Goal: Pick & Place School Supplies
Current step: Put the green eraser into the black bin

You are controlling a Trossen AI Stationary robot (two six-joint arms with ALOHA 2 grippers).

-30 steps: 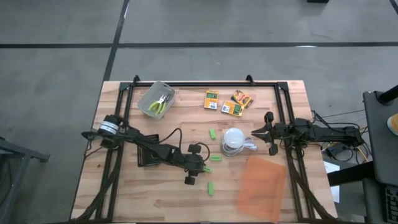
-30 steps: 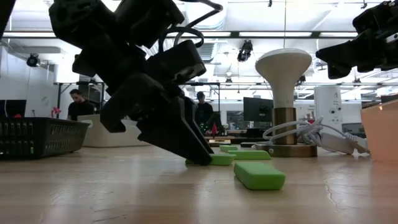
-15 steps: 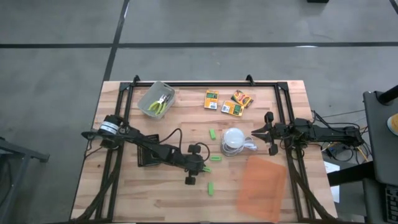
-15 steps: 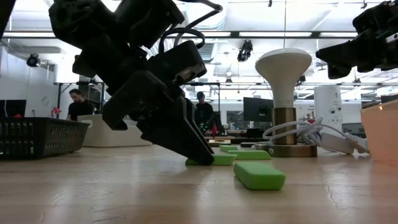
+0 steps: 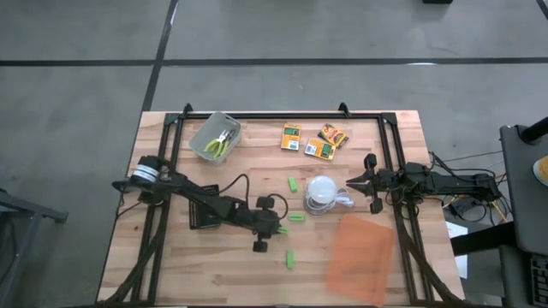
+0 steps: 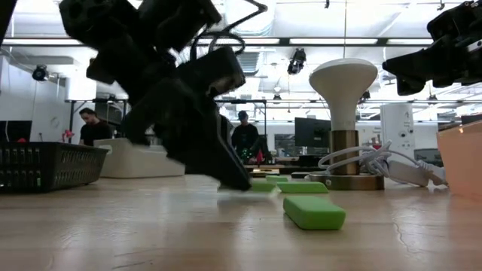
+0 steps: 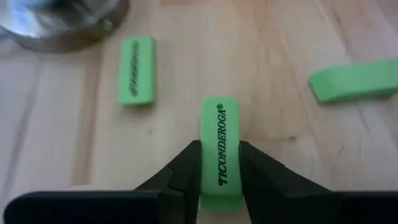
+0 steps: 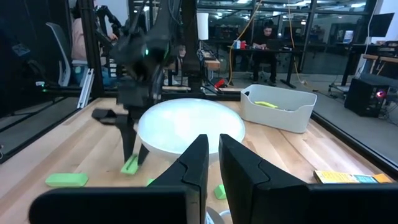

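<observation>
Green stick (image 7: 221,150) marked TICONDEROGA sits mid-table, clamped btwn left gripper (image 7: 219,167) fingers, prob. just off the wood, hard to tell. 3 more sticks (image 7: 136,69) lie nearby. Right gripper (image 8: 212,163), fingers together w/ nothing held, hovers beside white lamp (image 5: 322,192).

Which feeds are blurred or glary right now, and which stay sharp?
Low view: the left arm is smeared by motion blur and backlit dark by ceiling lights. Left wrist view: crisp, lettering readable on the green stick between the jaws. High view: evenly lit, no glare.
</observation>
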